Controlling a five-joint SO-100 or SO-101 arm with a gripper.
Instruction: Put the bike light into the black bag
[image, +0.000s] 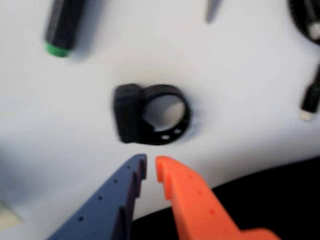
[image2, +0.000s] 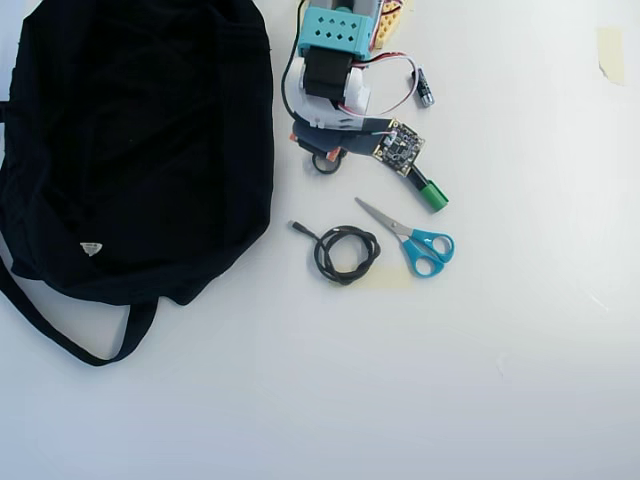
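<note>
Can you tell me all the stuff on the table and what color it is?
black bag: one, black with a long strap and a small white tag, left side in the overhead view
bike light: one, black with a ring loop, just ahead of the pincer tips
marker: one, black with a green end, right of the arm
scissors: one, blue handles, lower right of the arm
cable: one, black, coiled, beside the scissors
pincer: one, blue and orange, nearly closed, empty
</note>
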